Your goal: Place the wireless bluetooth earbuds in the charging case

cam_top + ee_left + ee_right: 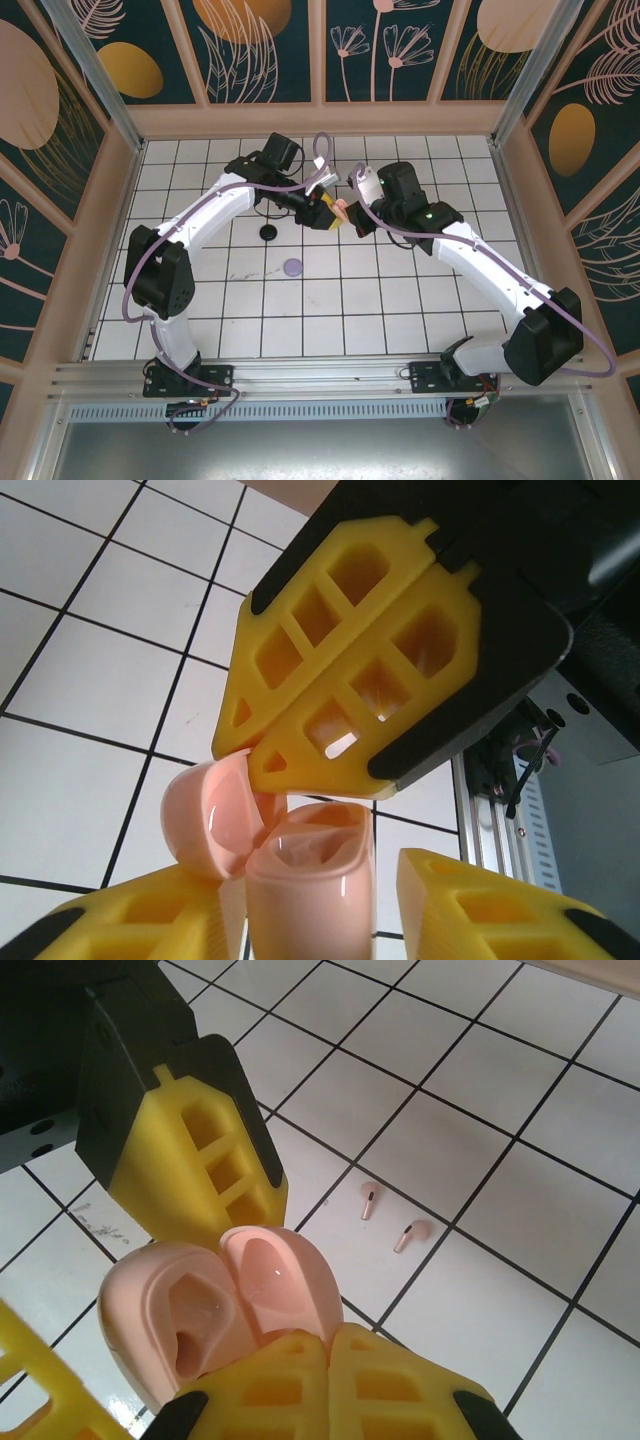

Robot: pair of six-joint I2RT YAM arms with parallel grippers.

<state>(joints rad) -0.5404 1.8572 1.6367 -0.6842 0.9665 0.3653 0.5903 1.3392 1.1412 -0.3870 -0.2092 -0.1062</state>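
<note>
Jaws: right shut on open pink case point(225, 1310), left's state unclear; pink earbuds point(390, 1218) lie stems toward camera.

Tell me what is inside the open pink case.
The pink case, lid flipped up, shows two empty moulded hollows; the right gripper covers its lower front. Both pink earbuds lie loose on the tiled floor beyond.

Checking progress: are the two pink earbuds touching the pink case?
Apart. The right wrist view shows both pink earbuds lying on the tiles, white floor between them and the held pink case.
</note>
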